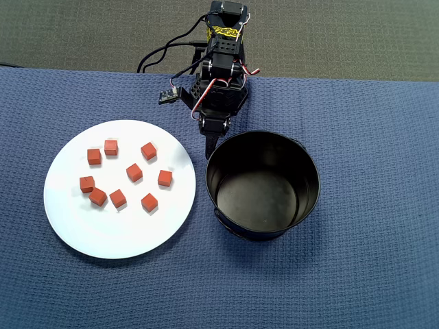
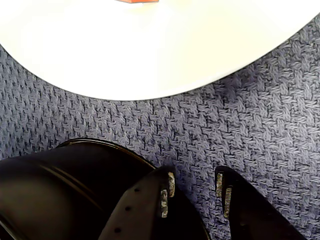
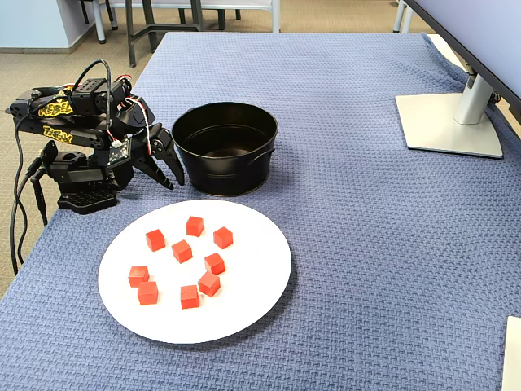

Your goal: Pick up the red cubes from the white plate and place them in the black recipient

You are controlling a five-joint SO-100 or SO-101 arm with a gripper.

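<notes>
Several small red cubes [image 1: 134, 172] [image 3: 182, 251] lie scattered on the white plate [image 1: 116, 229] [image 3: 244, 293]. The black recipient [image 1: 264, 195] [image 3: 226, 147] stands empty just beside the plate, on the blue cloth. My gripper [image 1: 208, 152] [image 3: 166, 173] hangs low over the cloth in the gap between the plate's edge and the recipient's wall. In the wrist view my gripper [image 2: 195, 192] is open, with only cloth between its fingers. There the plate [image 2: 150, 50] fills the top, one cube's edge [image 2: 137, 1] peeks in, and the recipient [image 2: 60, 190] sits at the lower left.
The arm's base and cables [image 1: 164, 55] sit at the table's edge behind the gripper. A monitor stand [image 3: 450, 122] is on the cloth far from the arm in the fixed view. A white object's corner [image 3: 513, 354] shows at that view's lower right.
</notes>
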